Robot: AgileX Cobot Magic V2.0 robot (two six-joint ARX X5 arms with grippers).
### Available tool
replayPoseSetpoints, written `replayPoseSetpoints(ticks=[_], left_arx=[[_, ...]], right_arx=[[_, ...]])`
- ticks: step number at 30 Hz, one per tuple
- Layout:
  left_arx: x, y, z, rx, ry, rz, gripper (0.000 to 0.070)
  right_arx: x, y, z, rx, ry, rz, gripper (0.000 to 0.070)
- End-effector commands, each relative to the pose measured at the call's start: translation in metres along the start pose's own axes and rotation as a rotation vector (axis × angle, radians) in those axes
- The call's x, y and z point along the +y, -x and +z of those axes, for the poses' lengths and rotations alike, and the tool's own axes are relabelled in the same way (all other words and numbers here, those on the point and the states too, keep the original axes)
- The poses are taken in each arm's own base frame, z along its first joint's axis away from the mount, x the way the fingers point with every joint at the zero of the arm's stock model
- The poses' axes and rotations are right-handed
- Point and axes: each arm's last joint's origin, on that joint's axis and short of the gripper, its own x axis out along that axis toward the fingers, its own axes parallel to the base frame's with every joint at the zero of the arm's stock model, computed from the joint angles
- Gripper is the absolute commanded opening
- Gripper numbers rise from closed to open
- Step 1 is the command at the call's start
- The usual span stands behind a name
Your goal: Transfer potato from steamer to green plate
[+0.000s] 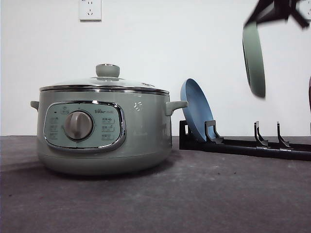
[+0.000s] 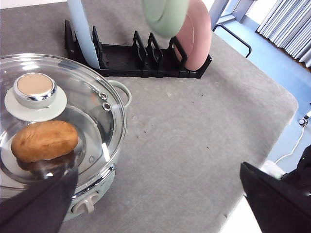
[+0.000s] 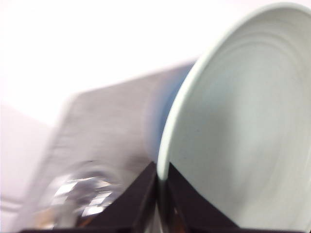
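Observation:
The pale green steamer [image 1: 104,133] stands on the table with its glass lid [image 2: 63,111] on. Through the lid I see the orange-brown potato [image 2: 44,141] lying inside. The green plate [image 1: 254,60] hangs on edge in the air above the rack, also seen as the green plate [image 2: 165,17] and up close as the green plate [image 3: 243,131]. My right gripper [image 3: 159,196] is shut on its rim, and the right gripper [image 1: 265,12] shows at the top right. My left gripper [image 2: 156,174] hovers open beside the steamer, holding nothing.
A black dish rack [image 1: 243,143] stands to the right of the steamer with a blue plate [image 1: 197,109] upright in it. A pink plate [image 2: 197,36] stands at its far end. The table edge [image 2: 272,141] runs close on the right.

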Motion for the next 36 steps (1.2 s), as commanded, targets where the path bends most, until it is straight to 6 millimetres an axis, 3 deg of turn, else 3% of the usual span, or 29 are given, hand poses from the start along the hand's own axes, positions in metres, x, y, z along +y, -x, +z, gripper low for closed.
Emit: replayPoseSetpoints(ticks=[1, 8, 13, 18, 22, 27, 36], left_arx=[[-0.003, 0.003, 0.006, -0.023, -0.026, -0.012, 0.0676], [-0.003, 0.003, 0.005, -0.007, -0.022, -0.012, 0.0676], [-0.003, 0.003, 0.005, -0.006, -0.024, -0.011, 0.0676], [-0.003, 0.003, 0.005, -0.006, -0.024, -0.012, 0.0676], [-0.003, 0.003, 0.005, -0.006, -0.023, -0.012, 0.0676], [-0.003, 0.003, 0.005, -0.007, -0.024, -0.012, 0.0676], [-0.003, 0.003, 0.005, -0.008, -0.032, -0.012, 0.0676]], right_arx=[[0.013, 0.011, 0.005, -0.019, 0.043, 0.022, 0.0000], [0.066, 0.067, -0.019, 0.023, 0.228, 0.022, 0.0000], [0.099, 0.100, -0.048, 0.057, 0.365, -0.054, 0.0000], [0.121, 0.124, -0.084, 0.094, 0.436, 0.014, 0.0000], [0.124, 0.141, -0.115, 0.138, 0.455, 0.008, 0.0000], [0.112, 0.150, -0.150, 0.183, 0.457, -0.014, 0.0000], [0.079, 0.132, -0.200, 0.346, 0.402, -0.062, 0.0000]])
